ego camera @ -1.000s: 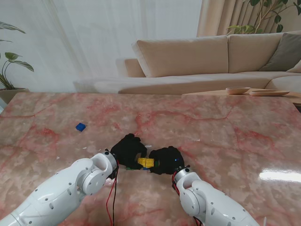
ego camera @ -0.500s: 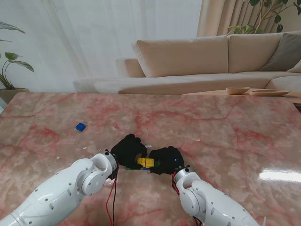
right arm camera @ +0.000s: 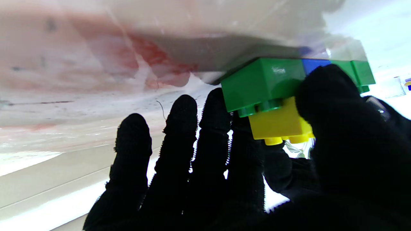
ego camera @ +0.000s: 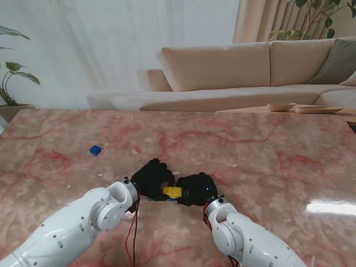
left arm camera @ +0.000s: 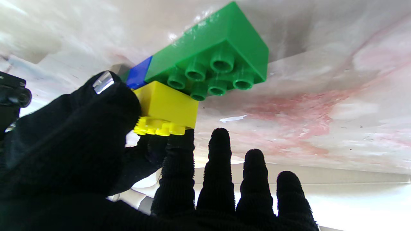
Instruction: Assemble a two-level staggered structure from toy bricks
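Barely shifted since a second ago: yellow brick [ego camera: 171, 191] a touch squarer between the two black hands, arms otherwise as before. Left hand [ego camera: 151, 177] and right hand [ego camera: 196, 189] meeting near the table's [ego camera: 267, 161] near-middle, the right partly closed at the small stack, the left mostly open. No containers on the marble; two shallow bowls [ego camera: 281, 107] far off on a side surface by the sofa [ego camera: 245, 72], contents not visible.

From the left wrist: yellow brick [left arm camera: 167, 107] seated on the bottom row, overlapping the end of a green brick [left arm camera: 212, 54] and a blue brick [left arm camera: 138, 74] beside it, studs facing away from the table. Thumb [left arm camera: 106, 106] pressed on one side of the yellow brick, index fingertip [left arm camera: 179, 144] touching its studs; remaining fingers straight and apart, touching nothing.

From the right wrist: thumb [right arm camera: 324, 93] across the yellow brick [right arm camera: 279, 123] and the row under it, hiding most of the blue brick [right arm camera: 313, 63]; a second green brick [right arm camera: 361, 72] past it, cut off by the thumb. Fingers [right arm camera: 179, 128] splayed beside the green brick [right arm camera: 263, 83].

Loose blue brick [ego camera: 95, 149] well apart, to the left and farther from me. Lower row mostly hidden in the stand view.
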